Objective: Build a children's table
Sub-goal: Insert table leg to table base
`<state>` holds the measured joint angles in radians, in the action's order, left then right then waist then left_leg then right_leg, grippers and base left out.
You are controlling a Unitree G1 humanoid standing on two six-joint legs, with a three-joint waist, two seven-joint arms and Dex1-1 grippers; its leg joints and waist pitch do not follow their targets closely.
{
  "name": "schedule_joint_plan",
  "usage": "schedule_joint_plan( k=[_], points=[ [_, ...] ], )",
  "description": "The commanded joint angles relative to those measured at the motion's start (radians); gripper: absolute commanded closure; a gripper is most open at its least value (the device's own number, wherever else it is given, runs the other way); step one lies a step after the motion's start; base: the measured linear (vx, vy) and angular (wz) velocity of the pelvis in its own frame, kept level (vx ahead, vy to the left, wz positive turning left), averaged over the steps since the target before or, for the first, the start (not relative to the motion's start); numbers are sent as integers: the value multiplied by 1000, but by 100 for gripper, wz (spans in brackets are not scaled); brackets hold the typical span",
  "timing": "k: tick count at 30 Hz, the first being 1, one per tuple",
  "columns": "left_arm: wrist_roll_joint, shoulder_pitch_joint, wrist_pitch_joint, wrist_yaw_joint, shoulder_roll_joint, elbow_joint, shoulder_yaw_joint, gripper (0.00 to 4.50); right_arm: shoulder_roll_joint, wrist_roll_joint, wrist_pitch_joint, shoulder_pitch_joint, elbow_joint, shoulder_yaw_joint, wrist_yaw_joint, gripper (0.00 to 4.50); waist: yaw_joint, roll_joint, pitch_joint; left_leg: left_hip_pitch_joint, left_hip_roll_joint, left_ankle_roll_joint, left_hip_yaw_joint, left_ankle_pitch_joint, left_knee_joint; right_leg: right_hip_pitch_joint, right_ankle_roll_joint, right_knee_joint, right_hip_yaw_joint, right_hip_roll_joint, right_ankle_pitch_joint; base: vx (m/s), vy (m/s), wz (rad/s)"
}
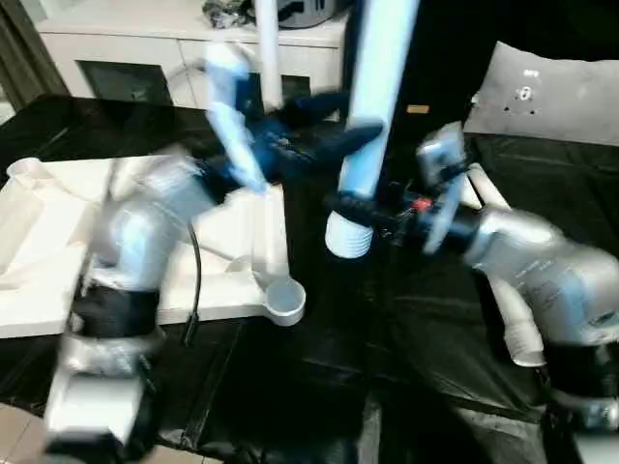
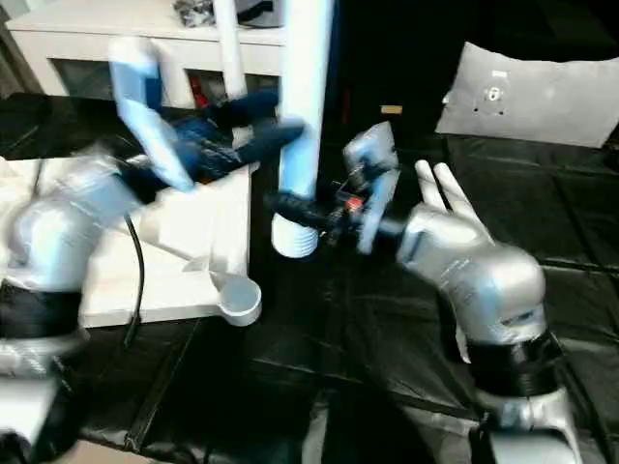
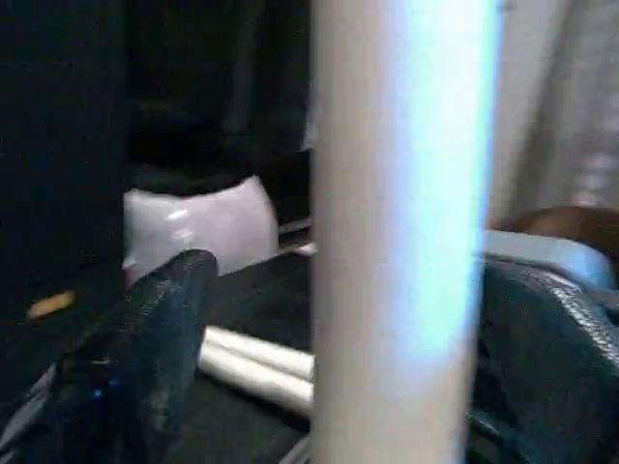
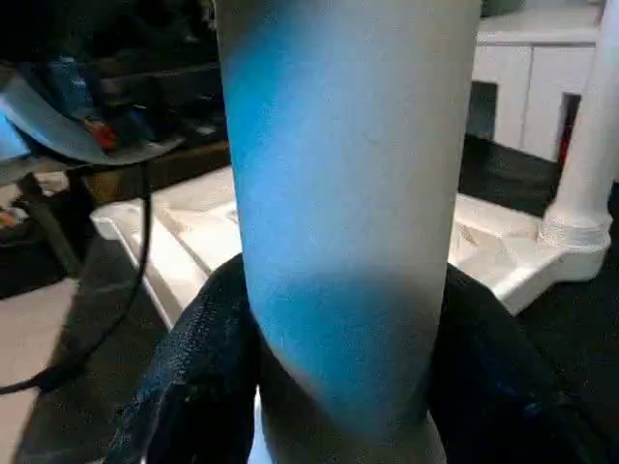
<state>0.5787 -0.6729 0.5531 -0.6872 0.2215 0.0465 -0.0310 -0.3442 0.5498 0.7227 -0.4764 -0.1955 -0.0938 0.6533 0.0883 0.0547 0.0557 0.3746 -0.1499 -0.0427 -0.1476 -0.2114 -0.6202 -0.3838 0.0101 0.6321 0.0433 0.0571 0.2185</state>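
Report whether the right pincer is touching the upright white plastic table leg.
Touching. In the right wrist view, the right pincer's black fingers press both sides of the white plastic table leg, with no gap.

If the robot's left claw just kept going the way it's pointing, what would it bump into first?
Most likely the upright table leg: in the left wrist view it stands right between the left gripper's open jaws. The right gripper clamps that leg lower down.
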Motion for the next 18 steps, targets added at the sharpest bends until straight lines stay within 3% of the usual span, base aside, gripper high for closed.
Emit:
schedule_joint_plan(
  k=[1,4,5,6,7,10,12,16,18],
  points=[
    [-31,5,-15,52,-6,24,-9,0,8,-20,-28,5,-31,-8,-27,257,0,-14,-71,-3,-64,19,14,-10,66,58,222,-66,-49,85,17,0,0,0],
    [-57,39,-40,103,-39,38,-12,0,44,-39,-46,32,-31,-16,-64,257,-3,-13,-68,-2,-66,13,16,-35,69,57,219,-68,-49,85,48,0,0,0],
    [-61,46,-43,109,-44,44,-12,28,47,-47,-51,37,-31,-20,-68,257,-4,-14,-69,-3,-65,13,15,-39,69,56,216,-69,-50,84,55,0,0,0],
    [-57,58,-41,127,-59,57,-5,34,56,-51,-55,43,-32,-19,-77,257,-3,-5,-69,-4,-64,11,16,-41,68,54,217,-68,-50,84,56,0,0,0],
    [-58,69,-45,142,-72,66,-2,34,63,-56,-60,49,-33,-20,-86,257,-4,-9,-69,-3,-65,10,16,-42,68,56,217,-69,-50,83,47,0,0,0],
    [-59,105,-46,171,-96,105,-10,40,79,-61,-70,65,-38,-19,-105,257,-4,-8,-70,-3,-65,13,17,-41,68,56,219,-68,-50,83,33,0,0,0],
    [-49,123,-36,186,-109,125,-12,70,84,-63,-74,73,-41,-21,-111,257,-5,-9,-69,-2,-67,15,17,-48,69,55,220,-69,-50,83,36,0,0,0],
    [-52,151,-30,196,-119,154,-36,77,96,-72,-85,84,-40,-26,-119,257,-6,-9,-65,-3,-66,11,17,-76,73,52,206,-74,-50,82,87,0,0,0],
    [-59,158,-25,203,-121,160,-42,114,102,-77,-87,86,-40,-30,-121,257,-7,-9,-64,-3,-65,7,17,-81,73,51,197,-76,-51,81,101,0,0,0]
  ],
)
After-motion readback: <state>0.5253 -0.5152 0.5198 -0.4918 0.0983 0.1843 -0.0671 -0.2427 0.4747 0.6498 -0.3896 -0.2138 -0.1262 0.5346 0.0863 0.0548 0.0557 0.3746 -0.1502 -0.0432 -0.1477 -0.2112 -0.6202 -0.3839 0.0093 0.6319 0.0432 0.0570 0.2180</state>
